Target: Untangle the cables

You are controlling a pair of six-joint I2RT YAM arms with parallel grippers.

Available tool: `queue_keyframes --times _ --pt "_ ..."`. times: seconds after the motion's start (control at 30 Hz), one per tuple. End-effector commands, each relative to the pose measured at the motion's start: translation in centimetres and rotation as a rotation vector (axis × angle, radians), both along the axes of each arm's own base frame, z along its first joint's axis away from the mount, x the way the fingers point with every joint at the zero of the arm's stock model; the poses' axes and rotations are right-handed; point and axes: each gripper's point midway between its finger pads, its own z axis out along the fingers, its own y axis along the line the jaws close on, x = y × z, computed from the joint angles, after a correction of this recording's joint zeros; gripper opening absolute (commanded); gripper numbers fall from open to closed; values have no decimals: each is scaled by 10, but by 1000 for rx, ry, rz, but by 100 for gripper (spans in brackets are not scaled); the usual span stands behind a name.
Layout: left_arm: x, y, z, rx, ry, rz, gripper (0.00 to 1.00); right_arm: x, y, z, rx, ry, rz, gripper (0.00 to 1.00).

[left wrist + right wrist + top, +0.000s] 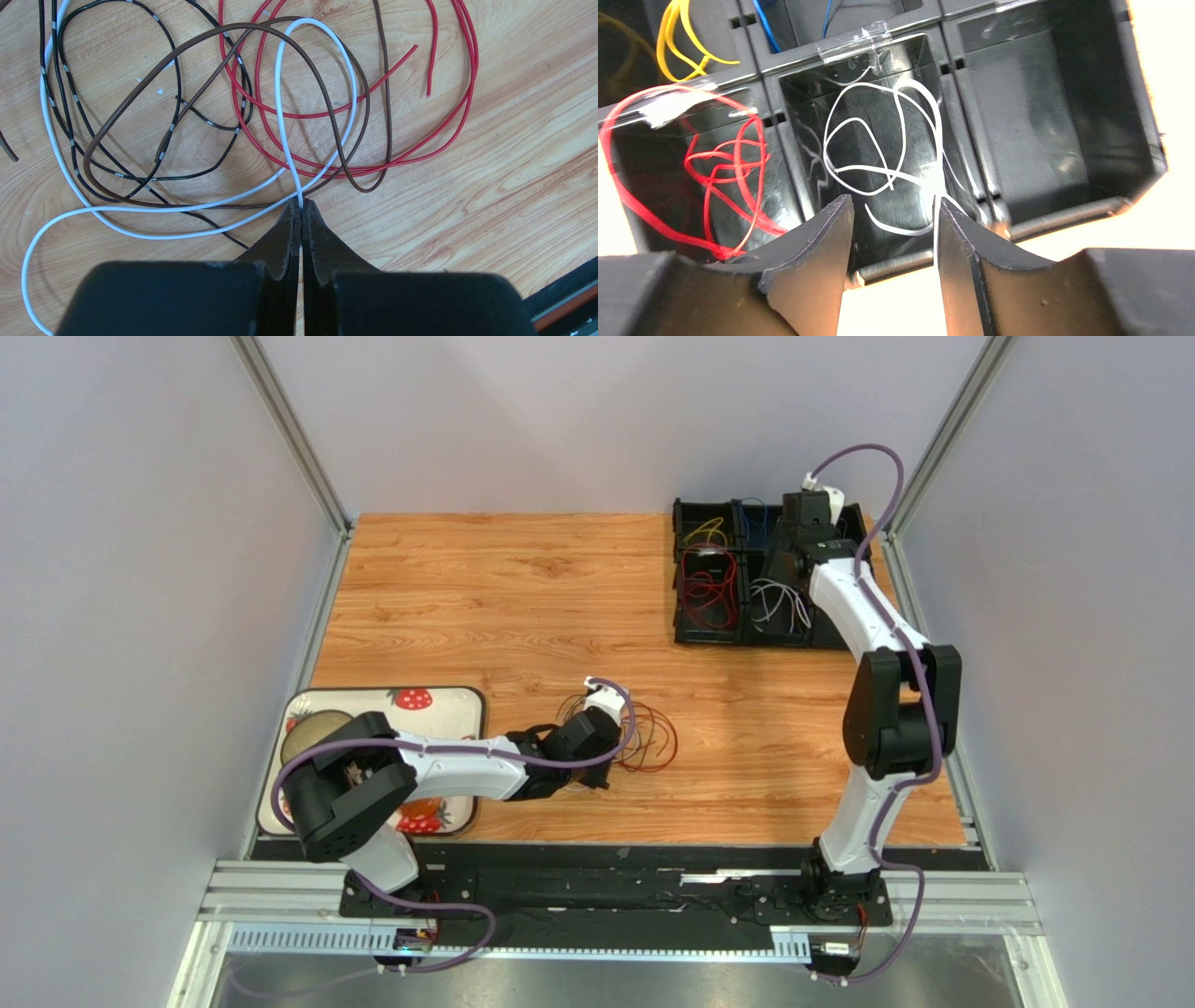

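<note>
light blue cable (277,84) pinched between closed left hand (302,208) tips, looping forward.

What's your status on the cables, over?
Left tool shut on light blue cable in the pile. Right tool open over tray, white strands beneath. Brown cable and red cable cross the held one.
</note>
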Motion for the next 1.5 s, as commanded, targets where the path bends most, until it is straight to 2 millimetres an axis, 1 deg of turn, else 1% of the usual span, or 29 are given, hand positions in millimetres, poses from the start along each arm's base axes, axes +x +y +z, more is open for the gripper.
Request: queue_keyframes --times 0.0,0.07,0.1,0.13,0.17,0.23,0.3,0.33,0.37,0.4,0.47,0.53,0.57,0.6,0.63,0.67,0.7,0.73,0.77,0.8,0.83,0.87,0.9,1.0,1.1,1.23,1.3,1.37,1.47 --pt "-8 10 -11 40 35 -4 0 -18 0 48 23 -109 -5 53" --pt "-8 10 -10 38 32 -5 0 -14 1 49 17 -127 15 53" --pt "-8 10 -10 38 32 -5 0 -20 0 42 10 -78 12 53" --pt "-8 10 -10 38 34 -4 0 -15 0 53 14 -90 9 52" --pt "-8 11 -10 38 31 -2 0 -16 1 48 24 -70 1 52" --pt "-9 12 -9 36 30 3 0 -14 4 49 38 -82 12 51" --pt "-9 13 -9 33 30 5 0 -1 7 44 46 -110 24 50" --pt "-9 12 -8 31 28 5 0 9 9 59 48 -140 29 49" --pt "-9 12 -8 32 27 4 0 13 8 62 48 -134 21 46" --pt "-9 13 -8 32 29 6 0 12 8 45 54 -65 10 44" --pt "-9 13 -9 35 29 7 0 17 6 60 53 -73 -5 44" --pt "-8 13 -8 33 29 8 0 5 1 61 41 -53 -38 44" --pt "-9 13 -9 34 30 9 0 -10 -6 42 15 -3 -68 45" --pt "-9 13 -9 34 31 10 0 -19 -9 37 8 4 -86 45" --pt "-9 13 -9 33 30 6 0 -31 -13 50 23 -32 -112 47" --pt "-9 13 -9 33 31 5 0 -42 -13 38 27 -14 -118 49" --pt "-9 12 -10 34 30 2 0 -59 -15 18 30 19 -126 52" --pt "-10 11 -11 36 35 -6 0 -70 -15 22 53 2 -144 54" --pt "-10 10 -12 37 38 -8 0 -78 -16 19 62 8 -155 56" --pt "-9 9 -11 38 36 -12 0 -93 -17 3 61 42 -164 57" --pt "-9 9 -11 38 36 -12 0 -98 -19 1 60 42 -168 58" --pt "-9 9 -11 37 37 -13 0 -103 -23 12 55 7 -189 59" --pt "-9 8 -11 34 35 -11 0 -111 -25 5 46 20 -195 60" --pt "-9 10 -11 30 33 -7 0 -118 -31 15 40 -12 -211 61" --pt "-9 10 -10 28 32 -9 0 -124 -34 16 34 -18 -223 61" --pt "-10 10 -11 30 34 -12 0 -136 -40 5 51 -1 -249 61" --pt "-10 9 -10 30 34 -14 0 -137 -40 7 74 -26 -255 60" --pt "-10 10 -12 35 37 -10 0 -139 -42 2 85 -33 -262 60" --pt "-9 10 -11 33 36 -8 0 -139 -44 3 101 -46 -275 59"
